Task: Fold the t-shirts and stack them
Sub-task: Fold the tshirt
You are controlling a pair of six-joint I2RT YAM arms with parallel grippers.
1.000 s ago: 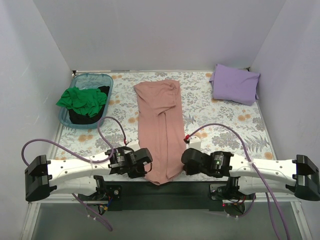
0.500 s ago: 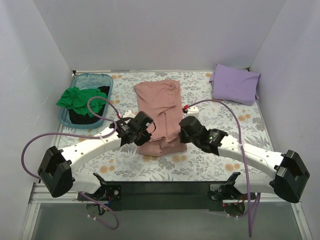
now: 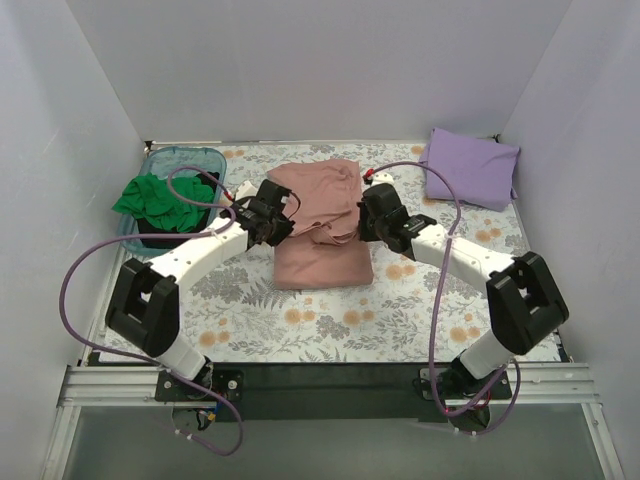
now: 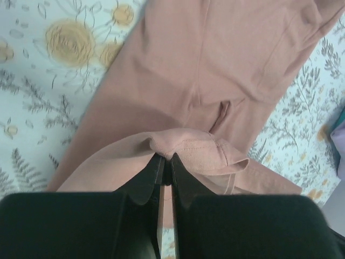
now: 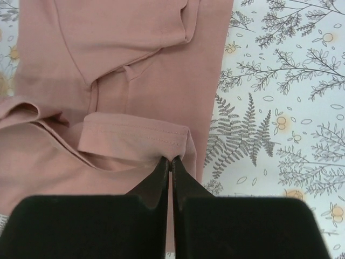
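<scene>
1. Big change over the last second: you had the pink t-shirt [image 3: 322, 250] laid out long toward the near edge of the bench [image 3: 330, 320], with both tools down at its near hem. Now that hem has been carried up and over toward the collar end, so the shirt covers about half the length it did.
2. What that means: I'd call the half-fold basically made but not finished. The hem is bunched up in your grip, not laid flat yet.
3. Your left tool [image 4: 166, 159] has its fingers pressed together on the left corner of the hem. The wrist view shows the stitched edge pinched right at the tips.
4. Your right tool [image 5: 170, 161] is doing the same, clamped on the right corner of the hem.
5. Pose: both arms were tucked in at the near edge and are now reached well out. They angle inward so the tools flank the shirt mid-bench, one at each side edge.
6. The rest hasn't budged. The lavender t-shirt [image 3: 470, 168] sits folded at the far right corner, and the green t-shirt [image 3: 160, 200] and black t-shirt [image 3: 150, 238] are piled in the teal tub [image 3: 175, 153] at far left.
</scene>
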